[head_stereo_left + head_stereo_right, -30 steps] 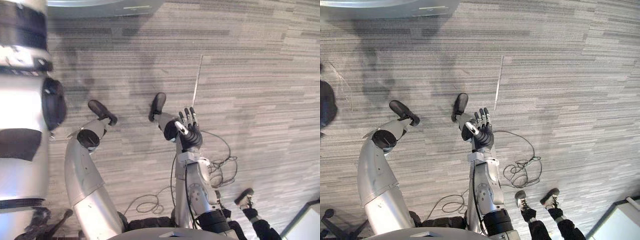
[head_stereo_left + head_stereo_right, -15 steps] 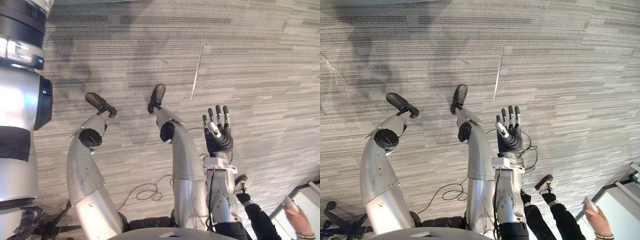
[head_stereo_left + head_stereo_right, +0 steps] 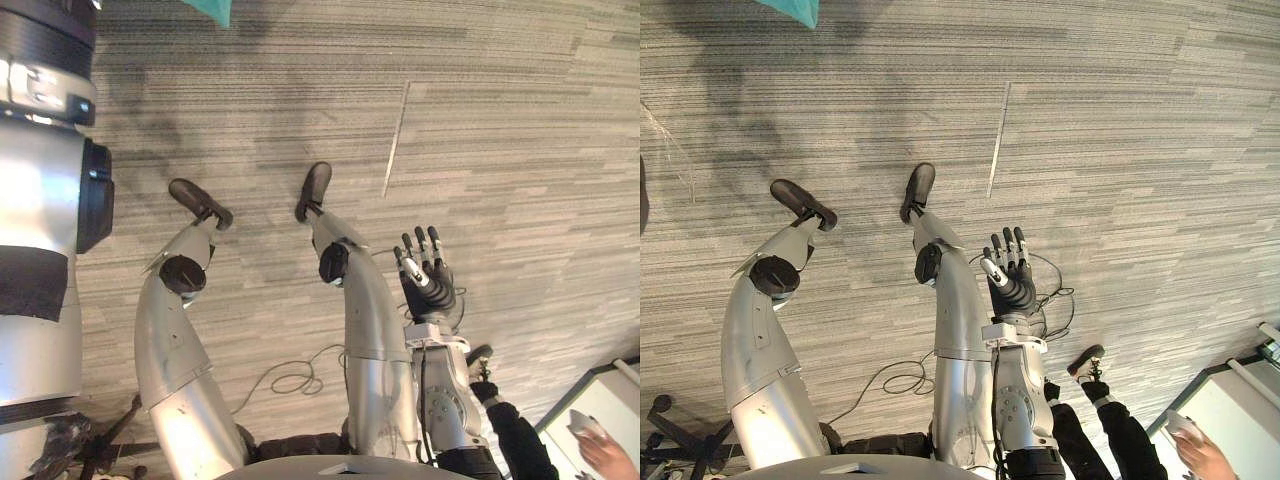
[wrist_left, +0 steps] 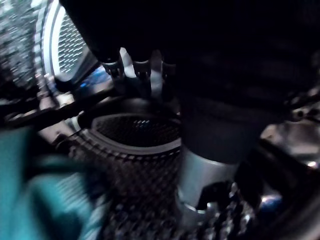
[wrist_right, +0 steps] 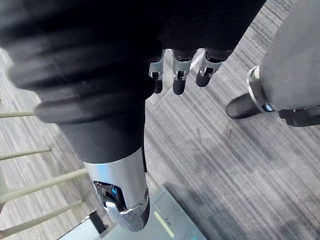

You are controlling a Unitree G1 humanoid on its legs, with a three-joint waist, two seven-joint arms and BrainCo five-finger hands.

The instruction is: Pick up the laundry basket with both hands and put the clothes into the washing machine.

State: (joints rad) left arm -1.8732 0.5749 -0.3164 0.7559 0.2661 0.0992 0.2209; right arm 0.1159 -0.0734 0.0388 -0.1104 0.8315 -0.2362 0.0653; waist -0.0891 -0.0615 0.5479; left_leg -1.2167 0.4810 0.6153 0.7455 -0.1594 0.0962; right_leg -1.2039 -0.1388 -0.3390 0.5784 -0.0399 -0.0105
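My left hand (image 4: 137,73) reaches into the washing machine's perforated steel drum (image 4: 142,136); its fingers look straight and hold nothing. A teal cloth (image 4: 42,200) lies in the drum beside the hand, apart from the fingers. A corner of teal cloth (image 3: 214,10) also hangs at the top edge of the left eye view. My right hand (image 3: 428,285) hovers over the carpet, low and to the right, open with its fingers spread and empty; its fingers (image 5: 176,77) point at the floor.
Grey striped carpet (image 3: 500,150) spreads ahead. A person's hand (image 3: 602,455) is over a white cabinet (image 3: 600,395) at the lower right, and the person's shoe (image 3: 480,355) stands near my right arm. Pale bars (image 5: 30,150) show beside my right wrist.
The right hand has swung out to the right and risen a little. A teal cloth corner now shows at the top edge. A person's hand has come in at the lower right.
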